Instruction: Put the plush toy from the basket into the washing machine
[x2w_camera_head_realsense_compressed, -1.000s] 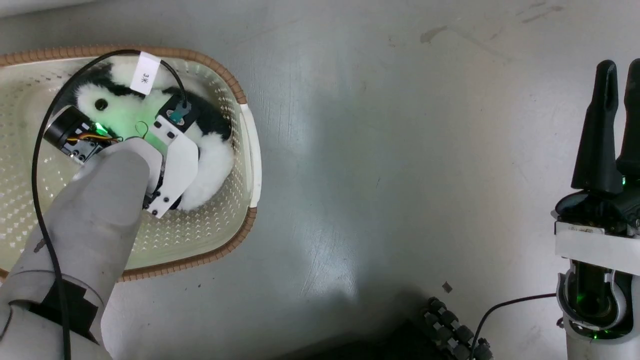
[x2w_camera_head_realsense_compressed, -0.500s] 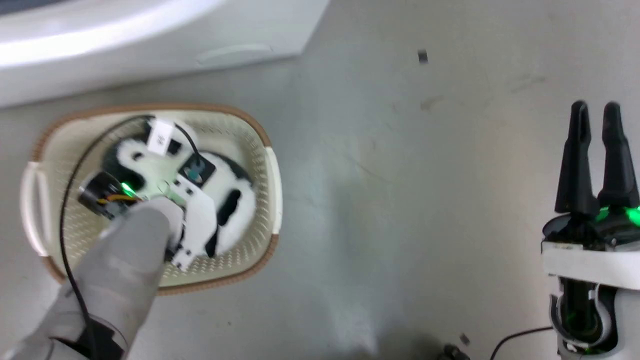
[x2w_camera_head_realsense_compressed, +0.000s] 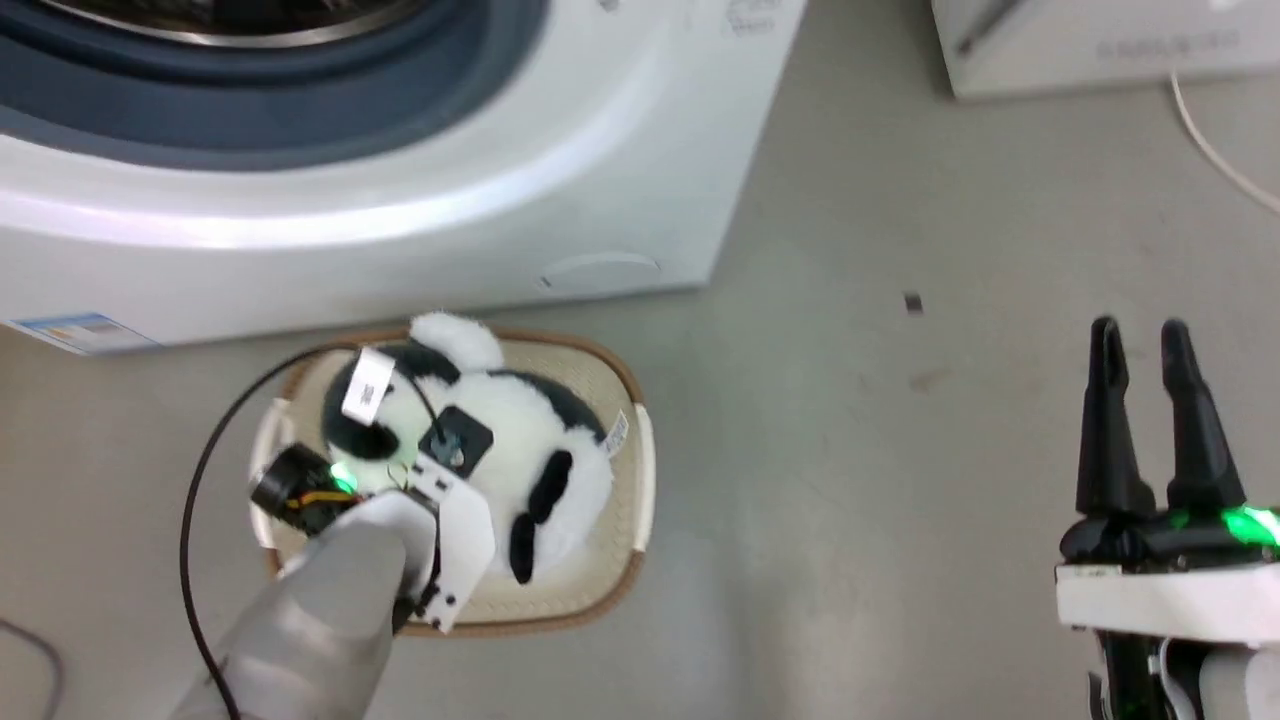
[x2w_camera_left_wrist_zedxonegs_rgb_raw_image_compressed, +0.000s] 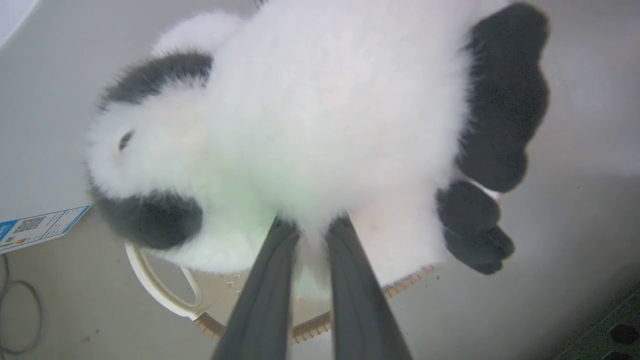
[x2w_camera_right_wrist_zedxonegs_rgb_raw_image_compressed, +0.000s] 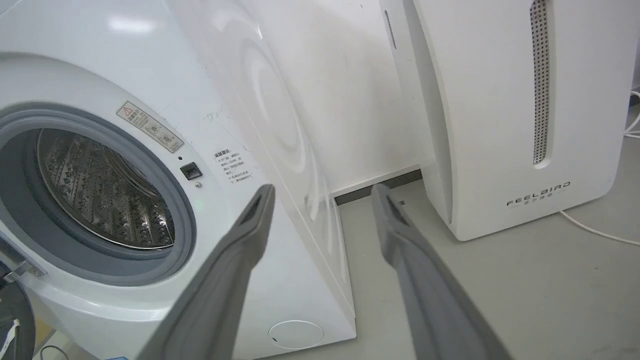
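The plush toy (x2w_camera_head_realsense_compressed: 525, 440) sits over the basket (x2w_camera_head_realsense_compressed: 642, 480), at about 8 o'clock in the head view. Its white ear overlaps the brown rim at the basket's 12 o'clock. In the left wrist view the left gripper (x2w_camera_left_wrist_zedxonegs_rgb_raw_image_compressed: 312, 225) has its two dark fingers drawn close together, pinching white fur low on the toy's body. The toy's head lies toward 9 o'clock and its black limbs toward 3 o'clock. A cream handle and a stretch of brown rim show behind the toy at 6 o'clock. Whether the toy touches the basket's bottom cannot be told.

The washing machine (x2w_camera_head_realsense_compressed: 420, 210) stands just beyond the basket at its 12 o'clock. Its grey-gasketed porthole is uncovered, and the right wrist view shows the steel drum (x2w_camera_right_wrist_zedxonegs_rgb_raw_image_compressed: 100, 190) inside. A blue sticker (x2w_camera_head_realsense_compressed: 70, 332) sits on the machine's lower front, at 10 o'clock from the basket.

The right gripper (x2w_camera_head_realsense_compressed: 1138, 330) hangs well apart from the basket, at 3 o'clock over the grey floor (x2w_camera_head_realsense_compressed: 850, 450). Its fingers are parted, pointing toward 12 o'clock, and hold nothing. A white FEELBIRD appliance (x2w_camera_right_wrist_zedxonegs_rgb_raw_image_compressed: 525, 125) stands at 1 o'clock in the head view, with a white cable (x2w_camera_head_realsense_compressed: 1215, 150) trailing beside it.
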